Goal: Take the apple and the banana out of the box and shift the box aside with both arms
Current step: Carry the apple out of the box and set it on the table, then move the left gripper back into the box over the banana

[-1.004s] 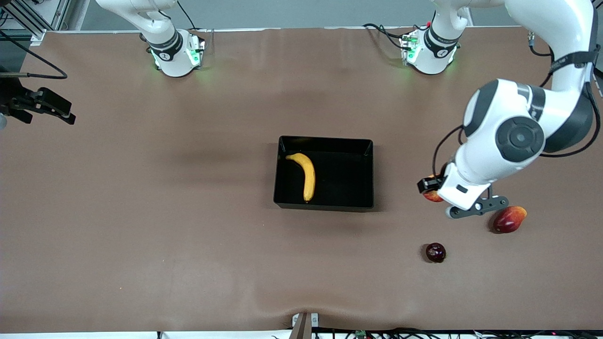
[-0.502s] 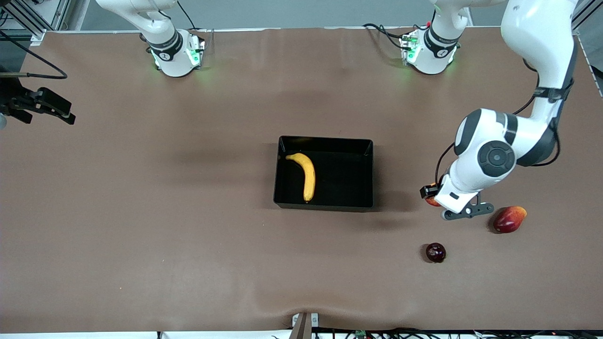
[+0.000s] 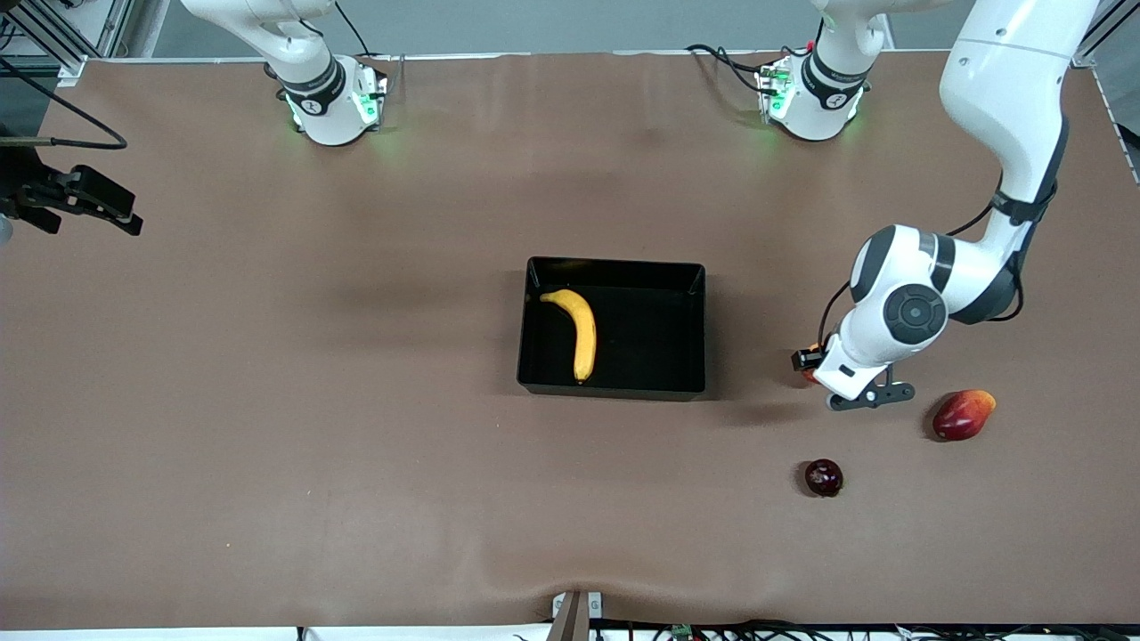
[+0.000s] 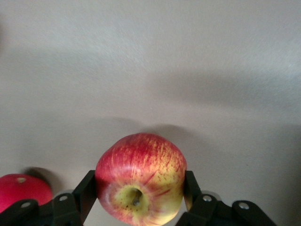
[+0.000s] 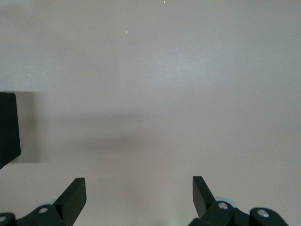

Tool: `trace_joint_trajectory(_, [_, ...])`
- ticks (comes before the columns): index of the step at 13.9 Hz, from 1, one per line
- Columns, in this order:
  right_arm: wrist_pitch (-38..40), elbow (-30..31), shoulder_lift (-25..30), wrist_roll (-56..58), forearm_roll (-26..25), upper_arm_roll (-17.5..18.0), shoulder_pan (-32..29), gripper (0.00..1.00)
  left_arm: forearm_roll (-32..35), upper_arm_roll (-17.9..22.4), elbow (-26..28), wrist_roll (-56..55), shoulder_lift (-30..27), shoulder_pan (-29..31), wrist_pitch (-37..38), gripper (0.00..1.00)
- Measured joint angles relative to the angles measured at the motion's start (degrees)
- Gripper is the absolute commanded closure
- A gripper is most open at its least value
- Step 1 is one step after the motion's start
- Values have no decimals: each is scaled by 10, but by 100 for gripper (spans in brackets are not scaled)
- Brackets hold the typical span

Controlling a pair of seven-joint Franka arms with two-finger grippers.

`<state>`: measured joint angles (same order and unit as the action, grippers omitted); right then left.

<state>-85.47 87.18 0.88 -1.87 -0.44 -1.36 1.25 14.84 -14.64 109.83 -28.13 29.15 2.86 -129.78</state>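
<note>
The red-and-yellow apple [image 4: 141,179] sits between the fingers of my left gripper [image 4: 139,195], which is shut on it, low over the table between the box and the mango. From the front the left gripper [image 3: 812,367] hides all but a sliver of the apple [image 3: 809,375]. The yellow banana [image 3: 581,329] lies in the black box [image 3: 614,263] at mid-table, along the wall toward the right arm's end. My right gripper [image 5: 139,197] is open, with nothing between its fingers, above bare table.
A red-orange mango [image 3: 964,415] lies beside the left gripper toward the left arm's end. A small dark maroon fruit [image 3: 824,478] sits nearer the front camera. A red fruit [image 4: 21,190] shows beside the left gripper's finger. Both arm bases stand along the table's back edge.
The left arm has dropped lower and its elbow has swung back toward its base, with the apple still between the fingers. The box, the banana and the other fruits have not moved.
</note>
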Motion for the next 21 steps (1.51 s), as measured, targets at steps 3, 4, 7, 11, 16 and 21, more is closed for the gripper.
trace_joint_trajectory(3, [0, 0, 0, 0, 0, 0, 0, 0, 4, -1, -3, 0, 15, -2, -10, 1])
trace_joint_trajectory(4, [0, 0, 0, 0, 0, 0, 0, 0, 5, -1, -3, 0, 15, -2, -10, 0])
trace_joint_trajectory(7, [0, 0, 0, 0, 0, 0, 0, 0, 5, -2, -6, 0, 15, -2, -13, 0])
trace_joint_trajectory(11, [0, 0, 0, 0, 0, 0, 0, 0, 3, -37, -56, -18, -6, -2, 46, 0])
trace_joint_trajectory(16, [0, 0, 0, 0, 0, 0, 0, 0, 1, -127, -156, -162, -25, -44, 154, 0])
trace_joint_trajectory(21, [1, 0, 0, 0, 0, 0, 0, 0, 2, -128, -187, -205, 26, -149, 151, 0])
